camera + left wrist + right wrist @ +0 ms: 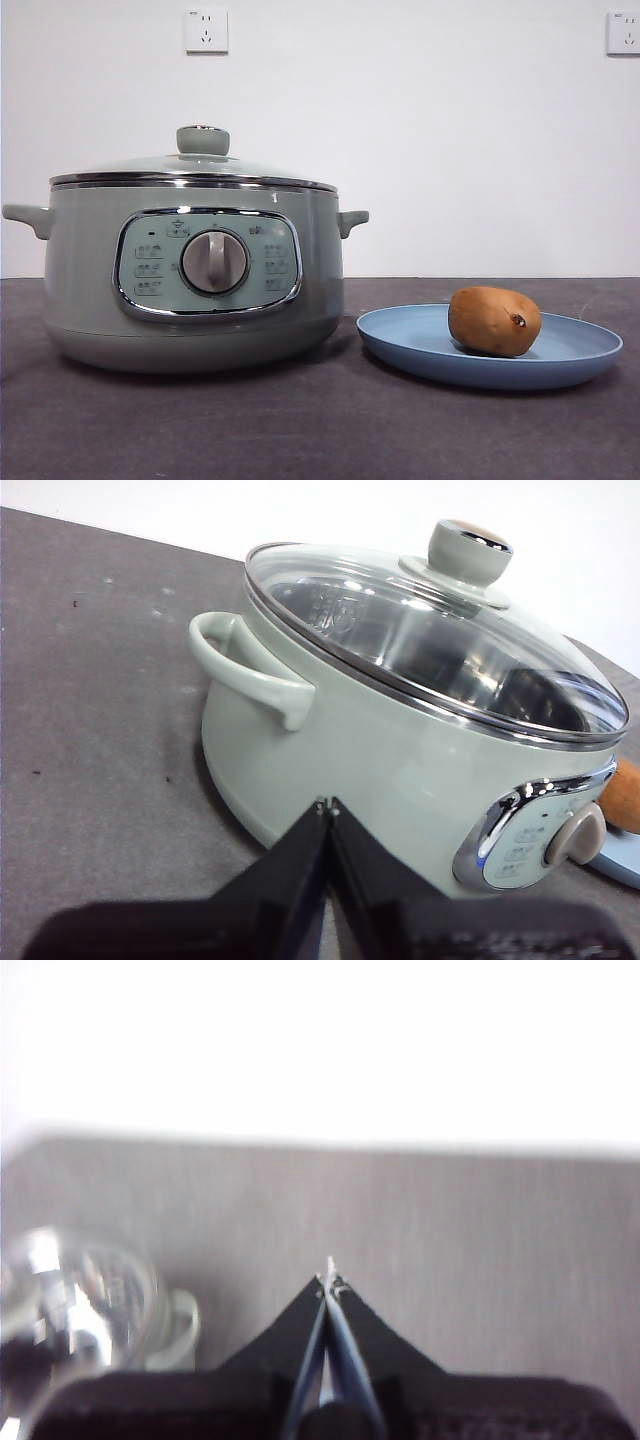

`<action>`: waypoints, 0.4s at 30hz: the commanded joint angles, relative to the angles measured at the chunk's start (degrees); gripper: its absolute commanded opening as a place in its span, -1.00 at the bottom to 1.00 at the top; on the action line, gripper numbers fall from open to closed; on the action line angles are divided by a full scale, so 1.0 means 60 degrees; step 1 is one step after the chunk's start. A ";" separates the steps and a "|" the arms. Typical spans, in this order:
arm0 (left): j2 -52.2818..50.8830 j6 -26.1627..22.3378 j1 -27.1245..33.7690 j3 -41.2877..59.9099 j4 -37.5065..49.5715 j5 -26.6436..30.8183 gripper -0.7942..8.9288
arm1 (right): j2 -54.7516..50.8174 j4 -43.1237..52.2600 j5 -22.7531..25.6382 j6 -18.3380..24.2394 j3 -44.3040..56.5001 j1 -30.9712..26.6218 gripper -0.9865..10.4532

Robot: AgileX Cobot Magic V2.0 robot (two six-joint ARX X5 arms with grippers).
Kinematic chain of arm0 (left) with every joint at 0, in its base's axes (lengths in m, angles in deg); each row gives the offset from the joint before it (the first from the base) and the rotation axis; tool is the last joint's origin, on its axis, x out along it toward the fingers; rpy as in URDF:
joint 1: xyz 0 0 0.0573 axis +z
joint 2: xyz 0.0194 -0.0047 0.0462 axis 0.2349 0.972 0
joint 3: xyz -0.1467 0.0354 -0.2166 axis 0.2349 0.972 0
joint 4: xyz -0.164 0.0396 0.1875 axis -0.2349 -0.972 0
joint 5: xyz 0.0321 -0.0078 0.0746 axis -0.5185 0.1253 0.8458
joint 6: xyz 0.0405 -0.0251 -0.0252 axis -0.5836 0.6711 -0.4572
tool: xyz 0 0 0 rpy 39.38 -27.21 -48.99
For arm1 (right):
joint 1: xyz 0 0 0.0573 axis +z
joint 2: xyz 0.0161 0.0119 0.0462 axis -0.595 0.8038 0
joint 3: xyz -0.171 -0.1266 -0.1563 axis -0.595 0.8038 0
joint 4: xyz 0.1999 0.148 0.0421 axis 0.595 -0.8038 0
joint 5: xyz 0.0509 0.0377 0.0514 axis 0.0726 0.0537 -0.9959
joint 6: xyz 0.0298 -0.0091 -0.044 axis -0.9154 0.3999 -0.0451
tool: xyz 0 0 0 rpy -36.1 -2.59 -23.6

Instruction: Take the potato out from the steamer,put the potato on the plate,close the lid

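1. The plate (560, 352) lies nearest the front camera on the dark table (200, 430), right of the steamer (190, 270) and just beside its base.
2. The steamer stands at left with the lid (200, 165) seated on its rim.
3. The potato (494, 320) rests on the plate, dark spot facing right.
4. The left gripper (327, 805), jaws pressed together and empty, hovers beside the steamer's wall, below its handle (245, 670).
5. The right gripper (330, 1280), jaws likewise together, hangs over bare table, with the steamer blurred off to one side.
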 commanded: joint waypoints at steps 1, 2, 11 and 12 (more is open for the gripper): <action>-0.0025 0.0015 0.0025 0.0124 0.0004 -0.0015 -0.84 | -0.1319 0.1596 -0.0255 -0.0124 0.2266 -0.0670 -0.82; -0.0025 0.0015 0.0025 0.0124 0.0004 -0.0015 -0.84 | -0.1803 0.1923 -0.0430 -0.0131 0.2936 -0.0885 -0.82; -0.0025 0.0015 0.0025 0.0124 0.0004 -0.0018 -0.84 | -0.4441 0.2827 -0.0918 -0.0940 0.7173 -0.1967 -0.83; -0.0025 0.0015 0.0025 0.0124 0.0004 -0.0018 -0.84 | -0.4659 0.2874 -0.0907 -0.1027 0.7486 -0.1967 -0.82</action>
